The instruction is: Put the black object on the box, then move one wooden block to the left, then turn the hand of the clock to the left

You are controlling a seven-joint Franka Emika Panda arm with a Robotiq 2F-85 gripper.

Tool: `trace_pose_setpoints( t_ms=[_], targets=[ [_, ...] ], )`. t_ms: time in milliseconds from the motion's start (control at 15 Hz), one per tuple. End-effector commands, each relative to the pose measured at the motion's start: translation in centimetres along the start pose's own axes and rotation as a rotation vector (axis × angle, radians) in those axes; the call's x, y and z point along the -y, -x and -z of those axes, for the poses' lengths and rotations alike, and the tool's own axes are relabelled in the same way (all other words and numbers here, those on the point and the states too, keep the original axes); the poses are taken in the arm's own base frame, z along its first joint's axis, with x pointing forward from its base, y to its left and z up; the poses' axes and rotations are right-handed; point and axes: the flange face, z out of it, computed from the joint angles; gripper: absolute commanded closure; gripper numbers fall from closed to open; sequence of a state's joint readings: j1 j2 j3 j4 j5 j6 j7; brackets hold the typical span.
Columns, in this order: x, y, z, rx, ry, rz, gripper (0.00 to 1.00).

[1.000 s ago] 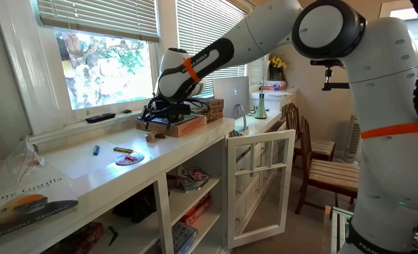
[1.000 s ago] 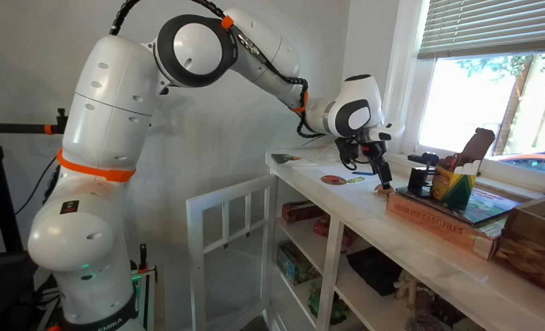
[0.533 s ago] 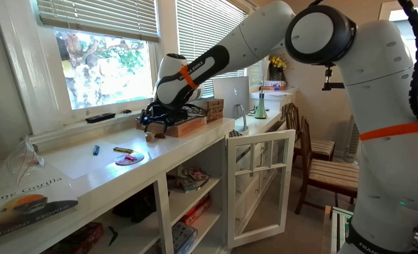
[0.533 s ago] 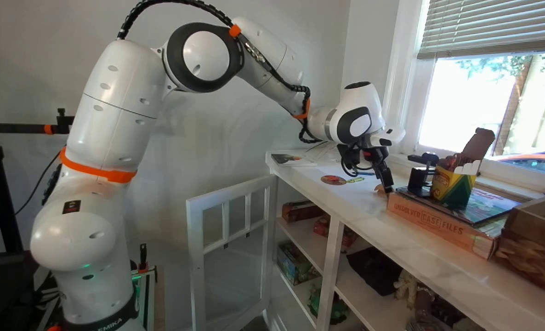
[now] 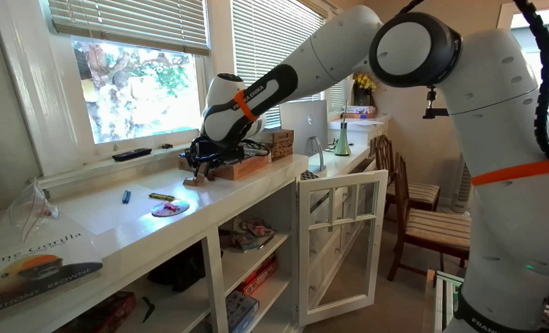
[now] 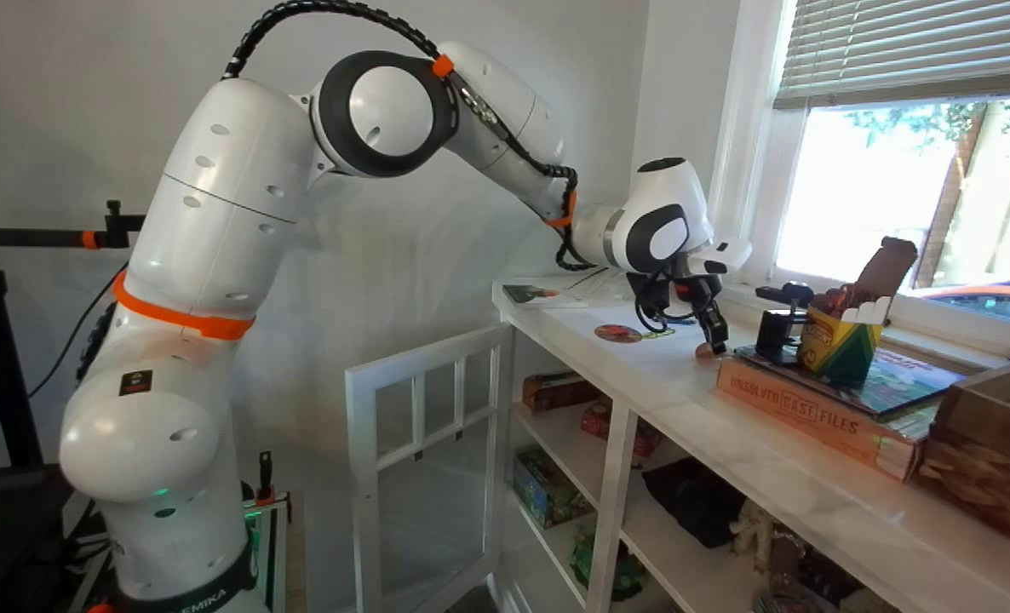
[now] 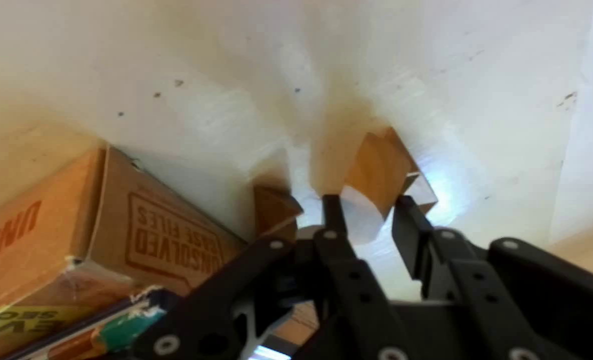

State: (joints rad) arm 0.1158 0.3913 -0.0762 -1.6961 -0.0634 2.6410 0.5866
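In the wrist view a wooden block [image 7: 376,172] sits between the fingertips of my gripper [image 7: 369,205], with a finger [image 7: 334,215] against either side. The same wooden block [image 5: 192,181] rests on the counter in an exterior view. A second wooden block [image 7: 271,210] lies to the left of my fingers in the wrist view. Close beside the gripper is the flat brown box [image 6: 799,409], carrying a book. The black object [image 6: 775,330] stands on top of it. A round disc [image 5: 170,209] with a pink centre lies on the counter; whether it is the clock I cannot tell.
A yellow-green crayon carton [image 6: 846,345] stands upright on the box. Behind it is a wooden crate [image 6: 982,417]. Yellow crayons [image 5: 162,197], blue crayons [image 5: 126,197] and a plastic bag [image 5: 31,208] lie along the counter. A glazed cabinet door [image 5: 341,240] is swung out below.
My gripper has lowered slightly, and its jaws have come together around the block. In an exterior view that block has shifted left, and its outline now shows apart from the piece behind.
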Motion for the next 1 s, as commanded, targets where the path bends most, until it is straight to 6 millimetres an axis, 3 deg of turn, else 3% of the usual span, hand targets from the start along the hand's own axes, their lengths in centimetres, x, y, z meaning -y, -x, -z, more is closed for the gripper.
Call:
trace_pose_setpoints(
  t_ms=[0,400,933],
  targets=[
    [0.7,-0.7,0.8,-0.018,-0.013,-0.006,0.94],
    [2.0,-1.0,3.3,-0.004,-0.069,0.022,0.93],
    [6.5,3.3,6.0,0.111,-0.186,0.181,0.93]
  ],
)
